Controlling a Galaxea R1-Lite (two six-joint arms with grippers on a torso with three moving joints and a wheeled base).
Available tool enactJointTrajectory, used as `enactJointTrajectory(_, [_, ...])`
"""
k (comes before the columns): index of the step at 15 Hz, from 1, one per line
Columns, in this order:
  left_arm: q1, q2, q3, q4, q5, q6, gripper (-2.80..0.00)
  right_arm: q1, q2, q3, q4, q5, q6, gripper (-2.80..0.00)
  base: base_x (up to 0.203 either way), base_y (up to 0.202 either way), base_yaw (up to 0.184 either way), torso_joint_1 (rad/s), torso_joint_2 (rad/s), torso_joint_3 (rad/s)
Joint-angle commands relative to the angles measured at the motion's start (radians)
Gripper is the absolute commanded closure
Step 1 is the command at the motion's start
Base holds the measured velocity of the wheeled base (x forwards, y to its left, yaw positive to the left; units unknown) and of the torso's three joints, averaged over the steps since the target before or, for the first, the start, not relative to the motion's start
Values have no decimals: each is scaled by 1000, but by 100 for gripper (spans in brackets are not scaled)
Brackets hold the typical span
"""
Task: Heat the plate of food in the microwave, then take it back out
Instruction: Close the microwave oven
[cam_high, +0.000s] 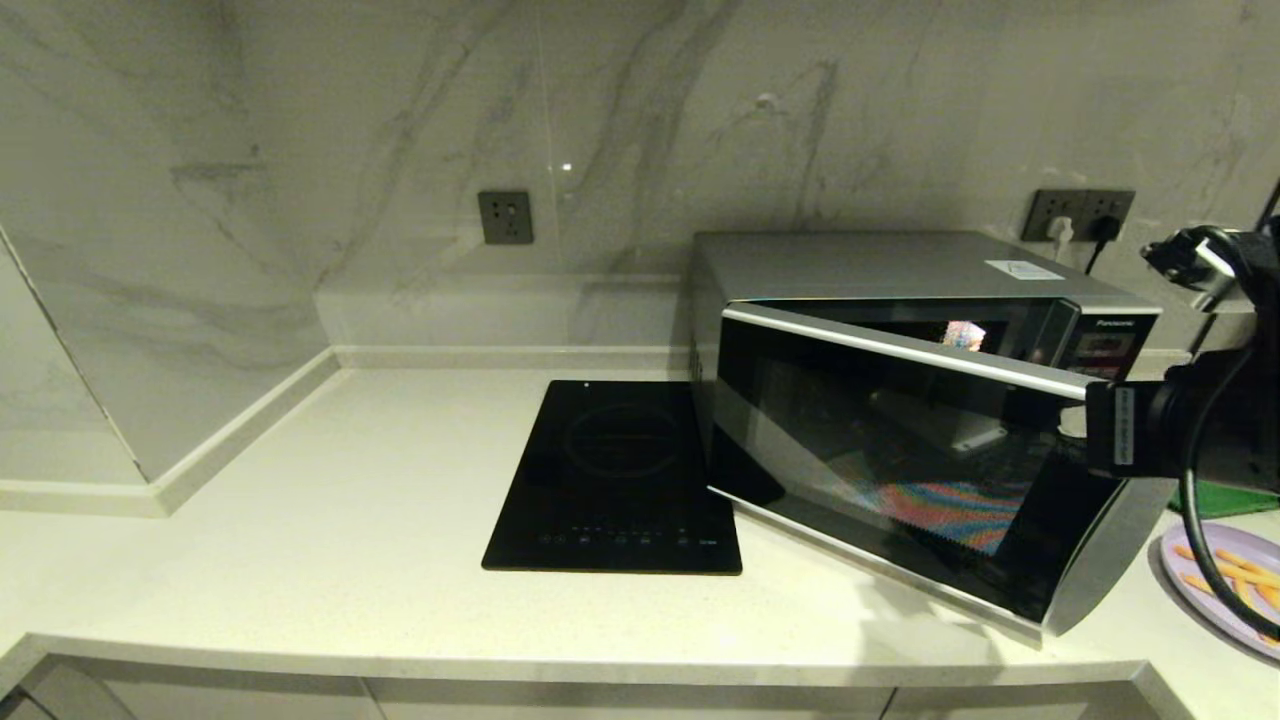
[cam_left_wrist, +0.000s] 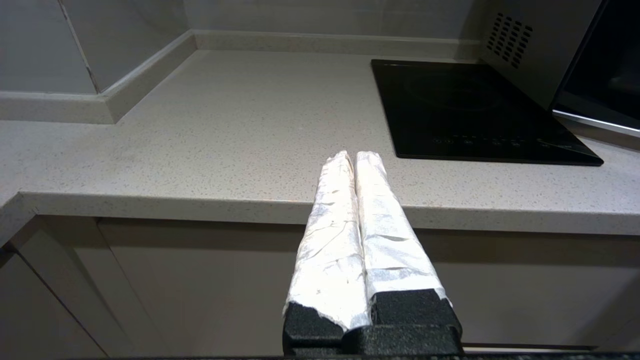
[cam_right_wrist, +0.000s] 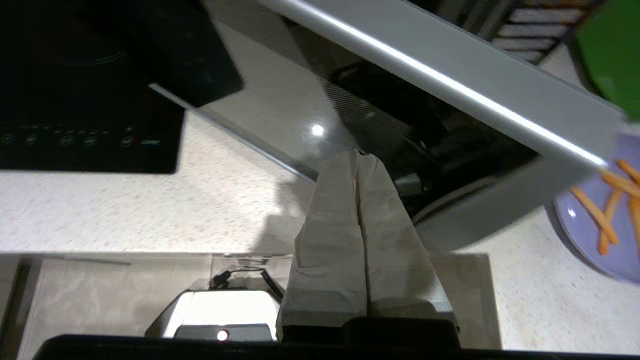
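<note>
— Marble-veined wall panels back a pale speckled countertop (cam_high: 300, 520) that runs into a corner on the robot's left. What sits on it?

— Near the middle lies a flat black glass cooktop (cam_high: 615, 475), flush on the stone. Just beside it, to the right, stands the microwave (cam_high: 900, 400), silver-grey, with its dark glass door (cam_high: 880, 470) swung partly out toward the front edge of the counter. Two wall sockets (cam_high: 505, 217) show behind, and the right-hand one has plugs in it.

— And the plate of food (cam_high: 1225, 585)?

— On the counter at the far right, past the free edge of the open door, a lavender plate with thin orange fries on it. Behind it a green tray (cam_high: 1215, 497) peeks out, mostly hidden by the right arm.

— What stands between the plate and the oven cavity?

— The door itself. It angles out across the front of the microwave, and its free edge ends close to the plate. The right arm's dark body and a looping black cable also cross in front of the plate in the head view.

— Where are the grippers?

— The right gripper (cam_right_wrist: 358, 156) hangs over the counter's front edge, pointing at the lower part of the door, its taped fingers pressed together with nothing between them. The left gripper (cam_left_wrist: 355, 155) is parked low before the counter edge, left of the cooktop, fingers likewise together and empty.
</note>
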Motion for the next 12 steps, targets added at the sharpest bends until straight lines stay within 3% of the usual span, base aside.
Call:
enactJointTrajectory(1, [1,-1,0,0,1,-1,0,-76,-9,15,2,-7,25,0,0,0,0,0,0,0])
enactJointTrajectory(4, [1,0,0,0,1,-1,0,-191,-2,22,-28,-1,47,0,0,0,0,0,0,0])
enactJointTrajectory(7, [1,-1,0,0,1,0,0,-257,25,27,-68,6,52,0,0,0,0,0,0,0])
enactJointTrajectory(12, [1,-1,0,0,1,-1,0,-281,30,33,-84,35,60,0,0,0,0,0,0,0])
